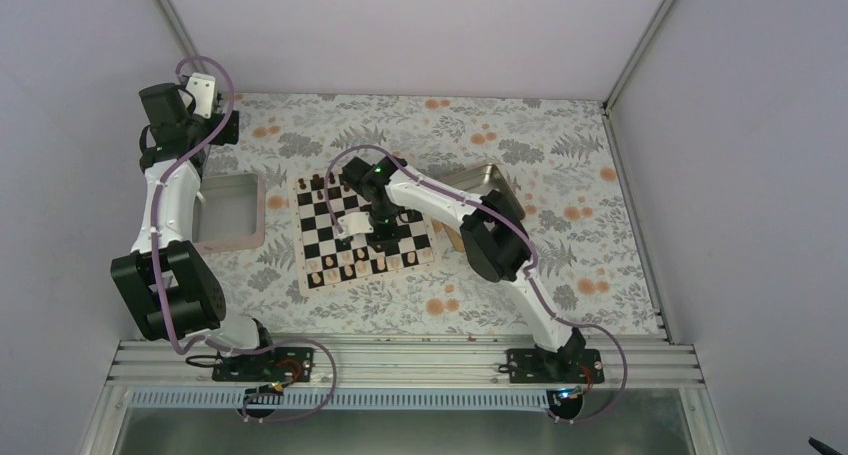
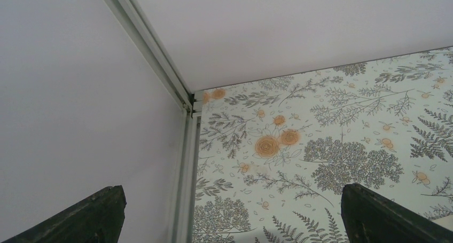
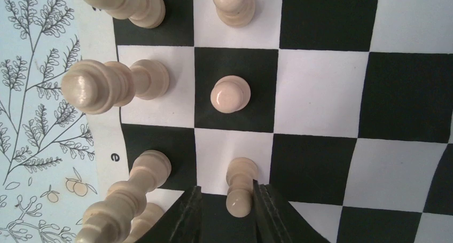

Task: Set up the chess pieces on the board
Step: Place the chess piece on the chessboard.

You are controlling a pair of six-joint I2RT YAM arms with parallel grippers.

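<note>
The board point(image 1: 330, 237) lies mid-table, black and white checks with a cream border. Light tan chess pieces point(image 1: 349, 265) stand along its near edge. My right gripper point(image 1: 380, 237) hovers low over that edge. In the right wrist view its jaws point(image 3: 227, 188) stand narrowly open around an upright tan pawn point(image 3: 240, 192) on a white square. The pawn touches the right finger point(image 3: 270, 213), with a gap on the left side. Another pawn point(image 3: 229, 93) and taller tan pieces point(image 3: 101, 85) stand nearby. My left gripper point(image 1: 228, 127) is raised at the far left, open and empty point(image 2: 233, 188).
Dark brown pieces point(image 1: 320, 183) line the board's far edge. A gold tin tray point(image 1: 492, 179) sits right of the board, partly under my right arm. A pale-rimmed tray point(image 1: 230, 211) sits to the left. The enclosure corner post point(image 2: 184, 147) is close to the left gripper.
</note>
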